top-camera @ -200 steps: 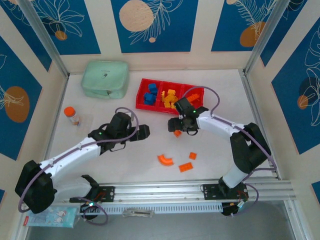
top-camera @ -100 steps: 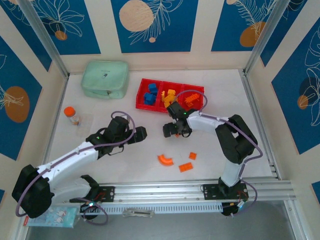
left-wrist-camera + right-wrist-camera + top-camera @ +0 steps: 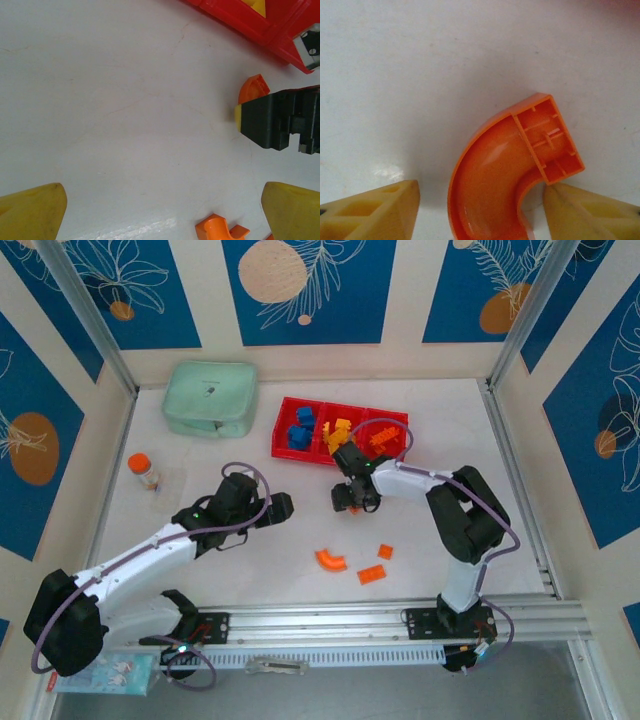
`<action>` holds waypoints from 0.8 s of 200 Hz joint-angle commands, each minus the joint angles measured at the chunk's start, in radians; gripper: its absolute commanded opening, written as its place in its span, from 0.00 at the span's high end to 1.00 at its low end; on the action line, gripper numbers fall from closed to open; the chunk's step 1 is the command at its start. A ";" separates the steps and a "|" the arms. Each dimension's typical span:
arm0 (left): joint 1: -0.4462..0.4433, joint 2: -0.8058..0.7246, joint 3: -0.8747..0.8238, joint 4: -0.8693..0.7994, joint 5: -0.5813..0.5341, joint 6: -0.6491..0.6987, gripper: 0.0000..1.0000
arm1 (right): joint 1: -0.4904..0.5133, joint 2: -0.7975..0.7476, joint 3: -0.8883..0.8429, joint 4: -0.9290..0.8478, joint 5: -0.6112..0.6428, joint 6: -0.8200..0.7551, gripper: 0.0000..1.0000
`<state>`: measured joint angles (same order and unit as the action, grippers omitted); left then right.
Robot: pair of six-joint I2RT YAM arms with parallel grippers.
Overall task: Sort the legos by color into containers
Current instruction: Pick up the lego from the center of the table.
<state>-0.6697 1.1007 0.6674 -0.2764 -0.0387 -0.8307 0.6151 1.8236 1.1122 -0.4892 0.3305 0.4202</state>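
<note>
An orange curved arch lego (image 3: 495, 175) lies on the white table between the yellow fingers of my right gripper (image 3: 481, 192). The jaws stand open around it. The right finger (image 3: 592, 212) is close against the arch's square end and the left finger (image 3: 375, 210) stands apart from it. From above, the right gripper (image 3: 350, 500) hovers just in front of the red tray (image 3: 283, 425), whose containers hold blue (image 3: 301, 427), yellow (image 3: 339, 433) and orange legos (image 3: 385, 436). My left gripper (image 3: 284, 505) is wide open over bare table, holding nothing.
Loose orange legos lie near the front: an arch (image 3: 330, 560), a flat brick (image 3: 371, 574) and a small brick (image 3: 385, 551). A mint-green case (image 3: 211, 397) sits at the back left, an orange-capped bottle (image 3: 144, 469) at the left. Walls enclose the table.
My right gripper has dropped down over the orange arch and its jaws have narrowed around it. The left arm drew back slightly, then held still.
</note>
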 commanded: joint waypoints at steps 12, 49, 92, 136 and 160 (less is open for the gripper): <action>0.009 -0.009 -0.003 0.010 -0.017 -0.004 0.01 | 0.006 0.022 0.011 -0.019 -0.001 0.009 0.43; 0.009 -0.004 0.006 0.009 -0.011 -0.003 0.01 | 0.006 -0.013 0.012 -0.019 0.000 0.009 0.54; 0.010 -0.004 0.019 0.005 -0.004 0.000 0.01 | -0.009 -0.087 0.004 -0.015 -0.035 0.011 0.64; 0.009 0.007 0.057 -0.003 0.019 0.027 0.01 | -0.054 -0.185 0.055 -0.064 -0.046 -0.010 0.64; 0.007 0.043 0.089 0.011 0.044 0.043 0.01 | -0.112 -0.185 0.125 -0.098 -0.029 -0.032 0.64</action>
<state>-0.6678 1.1133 0.6979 -0.2771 -0.0269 -0.8219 0.5552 1.6627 1.1591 -0.5400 0.3092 0.4168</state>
